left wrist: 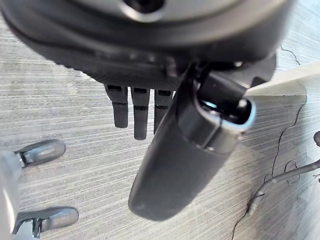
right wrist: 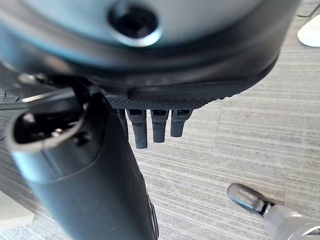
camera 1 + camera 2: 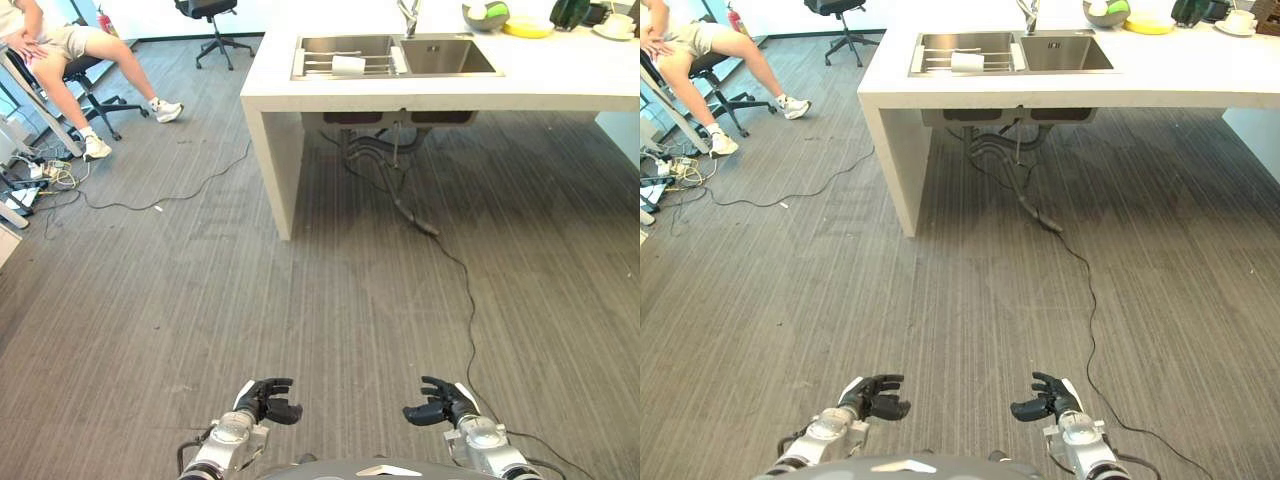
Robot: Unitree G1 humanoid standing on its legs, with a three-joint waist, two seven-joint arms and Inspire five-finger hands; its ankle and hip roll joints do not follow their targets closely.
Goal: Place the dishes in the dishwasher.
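The fingers [image 1: 141, 112] of the left hand [image 3: 268, 398] hang relaxed and loosely bent, grasping nothing; the fingers [image 2: 152, 125] of the right hand [image 3: 438, 403] are likewise relaxed and empty. Both hands hover low over the grey carpeted floor [image 3: 180, 300], well apart from the dishes.

The nearest dish is a white cup [image 3: 348, 65] lying on its side on a wire rack [image 3: 330, 66] in the left basin of a steel sink [image 3: 395, 56], set into a white desk [image 3: 560, 80] far ahead. A tap [image 3: 408, 15] stands behind the sink. Further along the desk are a bowl [image 3: 485, 14] holding something green, a yellow plate [image 3: 528, 28] and a white cup on a saucer [image 3: 616, 26].

A black cable [image 3: 470, 300] runs from under the sink across the floor. At the far left a person [image 3: 60, 45] sits on an office chair [image 3: 95, 85]; another office chair [image 3: 212, 25] stands further back.
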